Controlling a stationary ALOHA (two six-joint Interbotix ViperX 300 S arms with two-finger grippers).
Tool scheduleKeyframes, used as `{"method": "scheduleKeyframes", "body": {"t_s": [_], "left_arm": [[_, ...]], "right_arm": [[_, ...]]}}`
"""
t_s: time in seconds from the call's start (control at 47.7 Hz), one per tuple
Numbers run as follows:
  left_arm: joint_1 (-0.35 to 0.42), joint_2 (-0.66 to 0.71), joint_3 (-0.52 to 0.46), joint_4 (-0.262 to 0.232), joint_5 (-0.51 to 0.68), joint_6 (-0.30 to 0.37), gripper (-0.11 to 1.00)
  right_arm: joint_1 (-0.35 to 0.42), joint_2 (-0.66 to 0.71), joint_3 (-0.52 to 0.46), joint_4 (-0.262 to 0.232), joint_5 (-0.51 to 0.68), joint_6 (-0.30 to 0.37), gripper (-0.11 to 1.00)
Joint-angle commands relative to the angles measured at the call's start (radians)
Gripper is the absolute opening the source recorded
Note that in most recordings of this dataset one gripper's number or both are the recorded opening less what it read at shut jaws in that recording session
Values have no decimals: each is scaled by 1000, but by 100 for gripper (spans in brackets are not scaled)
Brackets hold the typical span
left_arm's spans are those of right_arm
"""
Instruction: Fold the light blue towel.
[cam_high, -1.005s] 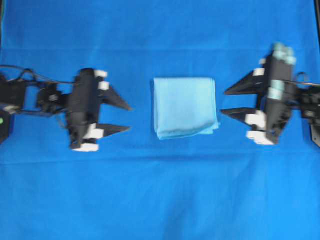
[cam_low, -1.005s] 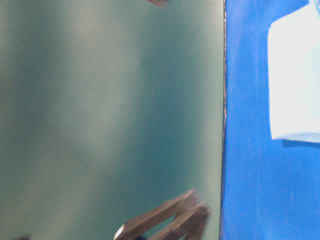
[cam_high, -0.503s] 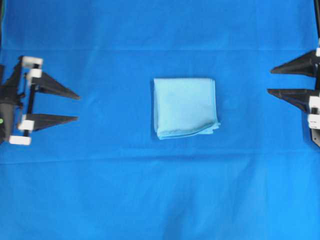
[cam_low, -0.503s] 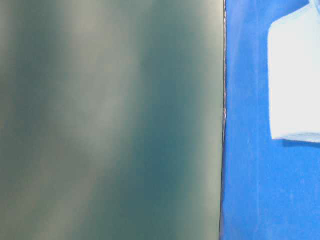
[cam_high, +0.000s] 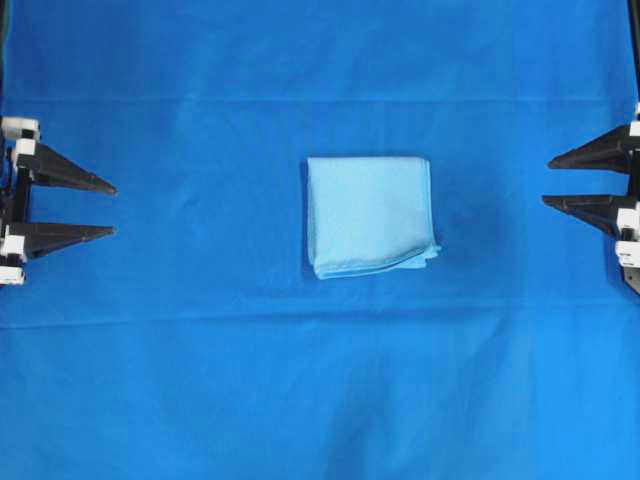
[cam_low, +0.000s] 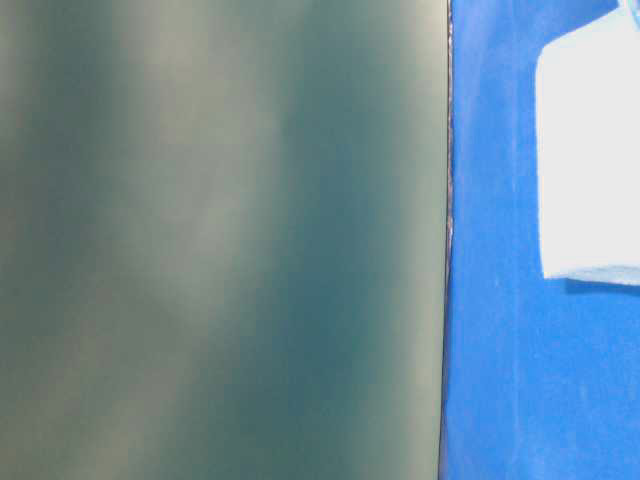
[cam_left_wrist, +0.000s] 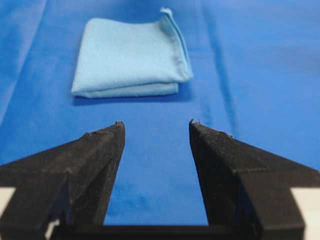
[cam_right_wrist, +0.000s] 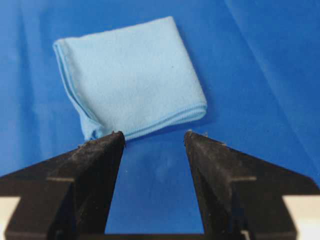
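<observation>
left claw (cam_high: 112, 209): wide, empty | right claw (cam_high: 548, 181): wide, empty | light blue towel (cam_high: 369, 214): folded on bench, well apart from both

A thin pale sky-blue cloth towel (cam_high: 370, 216), folded into a compact near-square with stacked layered edges along its near and right sides, lies flat at the centre of the worktop (cam_high: 200, 380), which is covered in dark royal-blue fabric with faint creases. The left tool (cam_high: 108, 209), black with pointed fingers, sits at the left edge, jaws apart. The right tool (cam_high: 550, 181) sits at the right edge, jaws apart. Both are well apart from the towel.
</observation>
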Motion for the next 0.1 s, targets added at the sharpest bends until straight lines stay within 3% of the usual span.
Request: {"method": "scheduleKeyframes", "body": {"t_s": [0.0,0.084], "left_arm": [[3,3,-9,0,-5,-3,52],[3,5,-9,-2,-3,-5,52]], "right_arm": [[-5,17,-11,-3,-6,2,57],[-3,18,-9,-3,-6,2,57]]}}
